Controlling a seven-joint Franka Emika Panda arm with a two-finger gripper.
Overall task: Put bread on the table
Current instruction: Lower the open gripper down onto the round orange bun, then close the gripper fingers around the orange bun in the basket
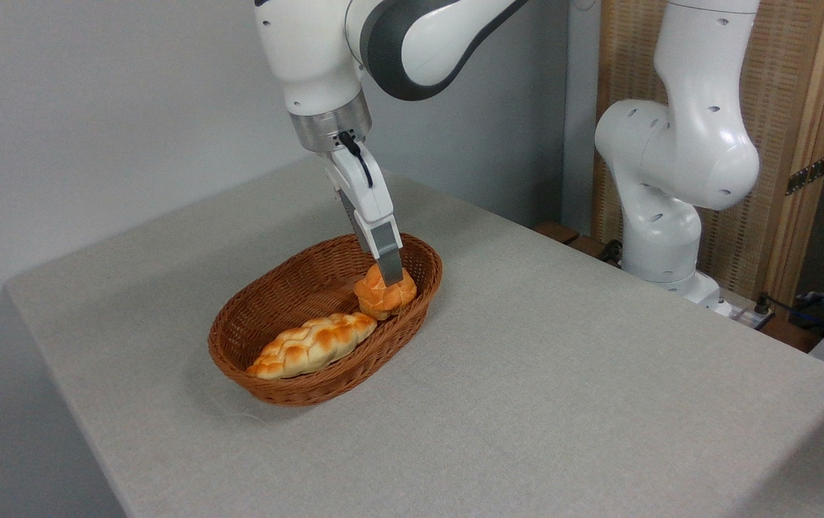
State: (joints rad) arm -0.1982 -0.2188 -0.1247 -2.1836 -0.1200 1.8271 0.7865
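Grey-beige table [527, 403], orange-brown knotted bread [383, 295] between fingers [390, 262]

You view the scene through one fixed camera, raised above the table [563, 374] and angled down across a near corner toward the grey back wall [95, 108]. It stands at middling range, taking in most of the tabletop, with the arm's base [664, 252] at right.
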